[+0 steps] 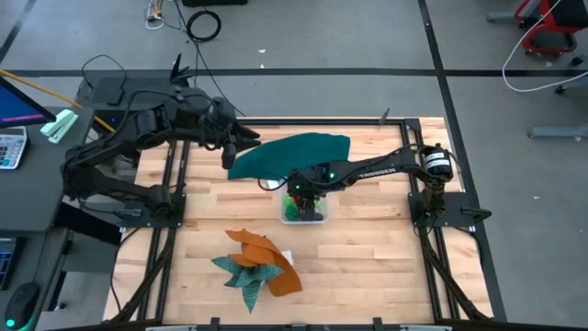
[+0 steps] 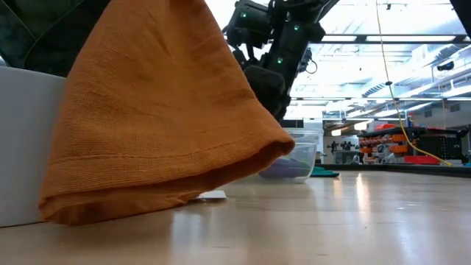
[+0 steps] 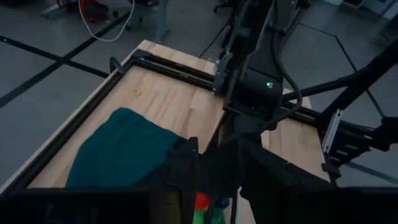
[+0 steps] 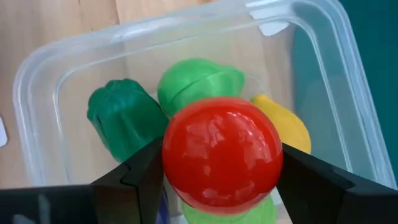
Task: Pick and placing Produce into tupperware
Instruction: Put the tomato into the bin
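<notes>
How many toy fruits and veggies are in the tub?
5 lie inside the tub: a dark green one, two light green ones, a yellow one, a purple one. The right gripper holds a red one above; others may hide underneath.

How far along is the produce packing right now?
Nearly done: the clear plastic tub already holds a dark green, two light green, a yellow and a purple toy. The right gripper holds the red ball above it, awaiting release. No other produce visible outside.

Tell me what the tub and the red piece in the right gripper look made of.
Tupperware: thin clear plastic, apparently; the wood shows through its walls, and the rim is glossy. Red produce, clamped in the right gripper: smooth, shiny hard plastic by its sharp highlights, though hollow or solid is unclear.
</notes>
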